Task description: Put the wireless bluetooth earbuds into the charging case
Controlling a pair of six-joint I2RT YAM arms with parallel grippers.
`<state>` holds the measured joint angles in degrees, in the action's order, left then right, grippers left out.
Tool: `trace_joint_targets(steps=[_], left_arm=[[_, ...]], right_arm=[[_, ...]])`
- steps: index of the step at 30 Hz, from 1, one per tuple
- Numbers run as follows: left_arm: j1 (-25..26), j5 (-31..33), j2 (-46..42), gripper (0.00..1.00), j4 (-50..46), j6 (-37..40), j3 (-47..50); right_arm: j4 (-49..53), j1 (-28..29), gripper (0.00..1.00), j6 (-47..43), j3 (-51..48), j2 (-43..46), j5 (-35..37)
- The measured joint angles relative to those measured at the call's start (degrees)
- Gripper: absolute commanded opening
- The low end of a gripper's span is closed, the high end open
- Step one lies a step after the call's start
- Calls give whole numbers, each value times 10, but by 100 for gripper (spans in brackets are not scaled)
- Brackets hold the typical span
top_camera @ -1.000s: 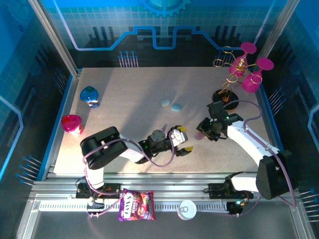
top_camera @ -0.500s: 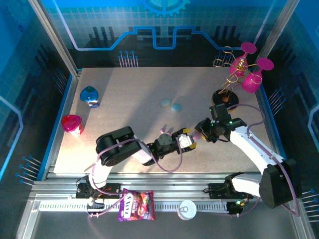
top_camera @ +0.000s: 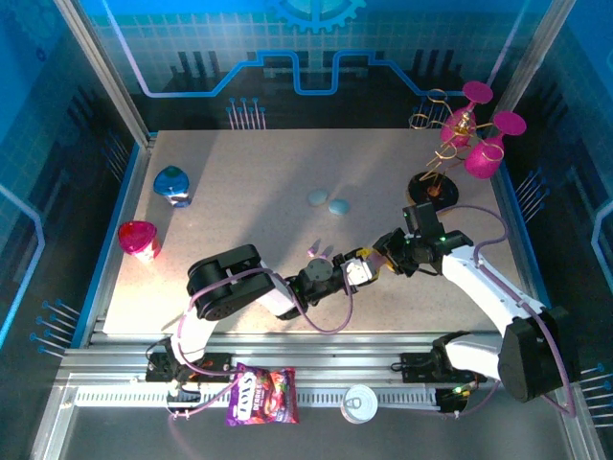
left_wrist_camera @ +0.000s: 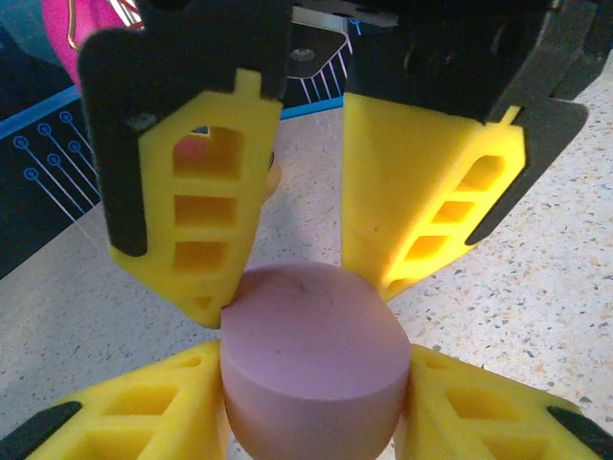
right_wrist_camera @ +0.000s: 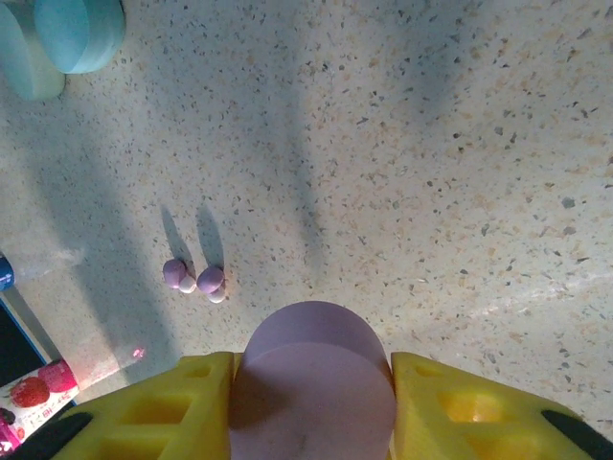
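Observation:
A purple pebble-shaped charging case (left_wrist_camera: pixel 311 355) is held over the table between both grippers. My left gripper (left_wrist_camera: pixel 311 383) is shut on its near end, a yellow finger pressed against each side. My right gripper (right_wrist_camera: pixel 311 402) is shut on the same case (right_wrist_camera: pixel 311 383); its fingers (left_wrist_camera: pixel 206 259) meet the case's far end in the left wrist view. In the top view the two grippers meet at the case (top_camera: pixel 377 259), right of the table's middle. Two purple earbuds (right_wrist_camera: pixel 192 278) lie side by side on the table, left of the case; they are also in the top view (top_camera: pixel 313 249).
A light blue case (top_camera: pixel 338 206) and a pale green one (top_camera: pixel 317 196) lie together at mid table. A pink cup (top_camera: pixel 139 240) and a blue object (top_camera: pixel 172 184) sit at the left. A wire stand with pink glasses (top_camera: pixel 460 144) is at the back right.
My left gripper has swung right to the purple case and closed on it. The right gripper, holding the case, has stayed nearly in place.

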<state>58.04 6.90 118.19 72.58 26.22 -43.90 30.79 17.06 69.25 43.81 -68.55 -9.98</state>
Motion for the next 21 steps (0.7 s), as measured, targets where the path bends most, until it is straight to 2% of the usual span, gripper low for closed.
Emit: trace_joint_targets(steps=[3,6,14,18,21], left_arm=[[0,0,0,29,0,3,0],[0,0,0,26,2,3,0],[-2,-3,-2,25,6,-12,7],[-18,-33,-29,25,9,-52,52],[-56,-86,-74,25,8,-101,88]], right_arm=[[0,-1,43,2,0,0,0],[0,-2,47,2,0,0,-1],[0,-2,78,-50,0,27,12],[-25,-3,77,-138,-4,85,19],[-81,-3,78,-222,-21,140,-6]])
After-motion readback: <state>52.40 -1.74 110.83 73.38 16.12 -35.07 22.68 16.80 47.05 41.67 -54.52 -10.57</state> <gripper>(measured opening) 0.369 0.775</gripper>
